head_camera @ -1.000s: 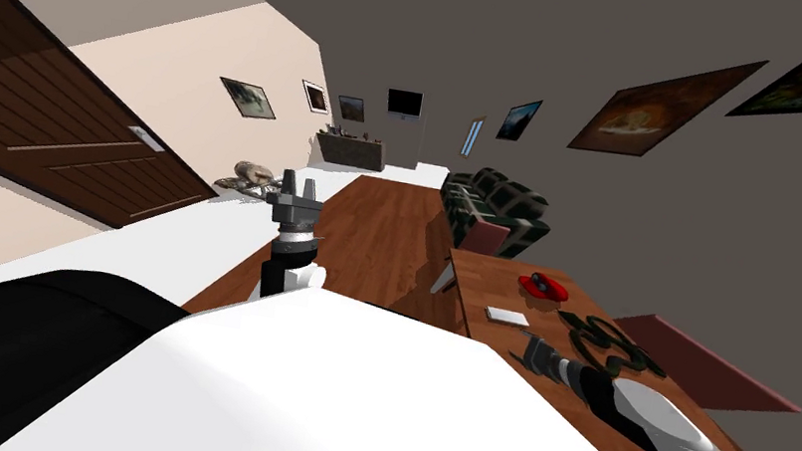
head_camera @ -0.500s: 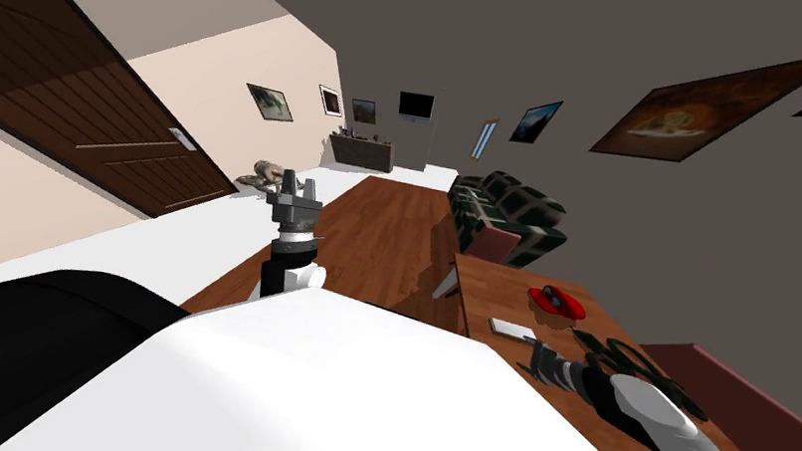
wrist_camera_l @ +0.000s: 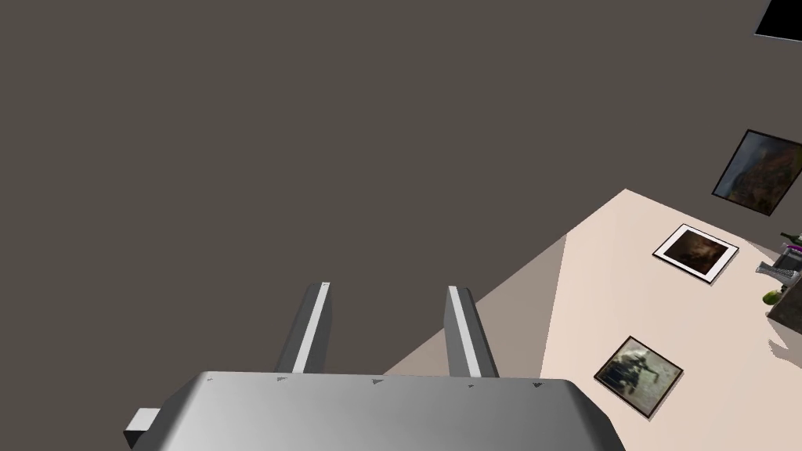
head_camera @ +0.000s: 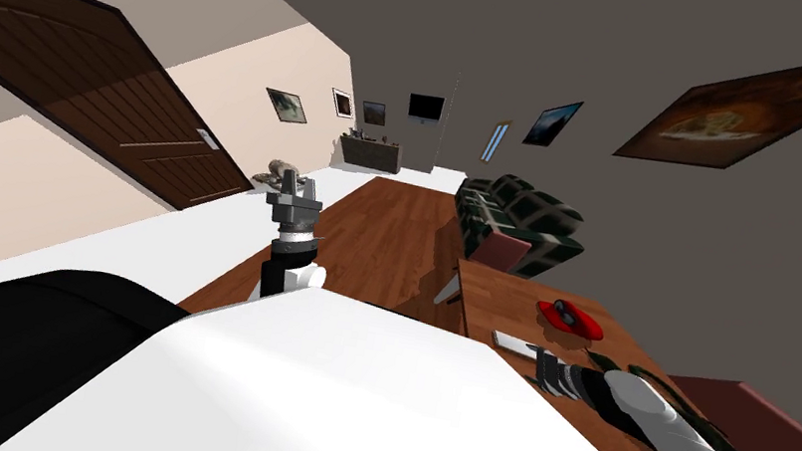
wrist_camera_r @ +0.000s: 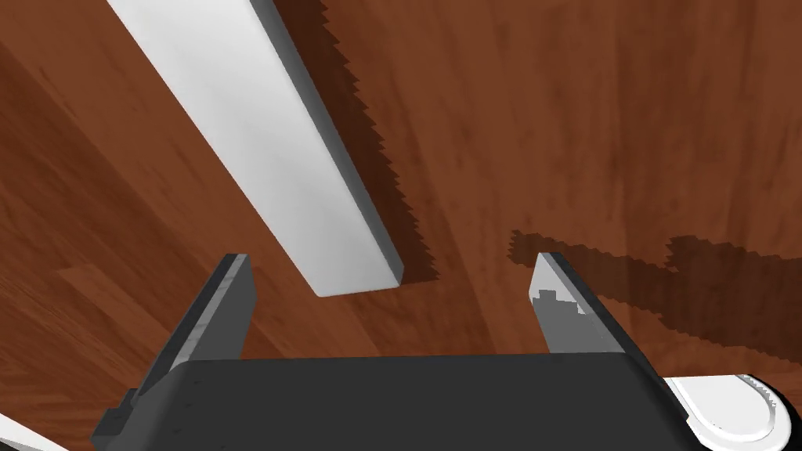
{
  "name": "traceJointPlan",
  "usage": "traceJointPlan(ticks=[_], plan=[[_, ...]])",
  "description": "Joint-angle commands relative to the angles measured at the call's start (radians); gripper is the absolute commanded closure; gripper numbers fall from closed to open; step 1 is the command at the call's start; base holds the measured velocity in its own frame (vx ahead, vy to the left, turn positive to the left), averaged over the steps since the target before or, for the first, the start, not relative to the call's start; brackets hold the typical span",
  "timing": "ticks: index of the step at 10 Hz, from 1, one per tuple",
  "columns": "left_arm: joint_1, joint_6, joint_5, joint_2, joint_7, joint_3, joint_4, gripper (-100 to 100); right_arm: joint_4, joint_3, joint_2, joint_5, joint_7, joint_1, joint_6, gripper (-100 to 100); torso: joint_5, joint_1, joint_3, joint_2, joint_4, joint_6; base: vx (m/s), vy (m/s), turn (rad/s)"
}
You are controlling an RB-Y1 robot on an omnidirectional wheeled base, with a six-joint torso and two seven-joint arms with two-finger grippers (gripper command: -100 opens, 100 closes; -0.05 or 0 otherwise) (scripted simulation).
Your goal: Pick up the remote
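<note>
White and slab-flat, the remote (wrist_camera_r: 254, 133) lies near the tabletop's (wrist_camera_r: 626, 117) edge, only its end slanting between the fingers of the wide-open, empty right gripper (wrist_camera_r: 391, 262), so closing now could pinch a corner and skid it off.

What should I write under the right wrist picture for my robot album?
Open right hand poised at the end of a flat white rectangular remote lying on a brown wooden table.

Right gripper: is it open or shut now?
Open. In the right wrist view the right gripper's fingers stand wide apart, and the white remote's end lies between them on the wooden table, untouched.
</note>
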Motion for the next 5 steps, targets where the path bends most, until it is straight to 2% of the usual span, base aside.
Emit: traceJointPlan(ticks=[1, 2, 3, 5], plan=[[0.0, 0.0, 0.0, 0.0, 0.0, 0.0, 0.0, 0, 0.014, 0.007, 0.002, 0.04, 0.005, -0.011, -0.006, -100, 0.0, 0.0, 0.0, 0.0, 0.0, 0.0, 0.041, -0.04, 0.098], [0.0, 0.0, 0.0, 0.0, 0.0, 0.0, 0.0, 0, 0.047, 0.021, 0.008, 0.074, 0.018, -0.037, -0.017, -100, 0.0, 0.001, 0.0, 0.0, 0.0, 0.0, 0.043, -0.037, 0.127], [0.0, 0.0, 0.0, 0.0, 0.0, 0.0, 0.0, 0, 0.047, 0.021, 0.008, 0.087, 0.018, -0.037, -0.017, -100, 0.0, 0.001, 0.0, 0.0, 0.0, 0.0, 0.039, -0.032, 0.069], [0.0, 0.0, 0.0, 0.0, 0.0, 0.0, 0.0, 0, 0.102, 0.047, 0.023, 0.155, 0.039, -0.08, -0.036, -100, 0.0, 0.001, 0.0, 0.0, 0.0, 0.0, 0.054, -0.052, 0.141]])
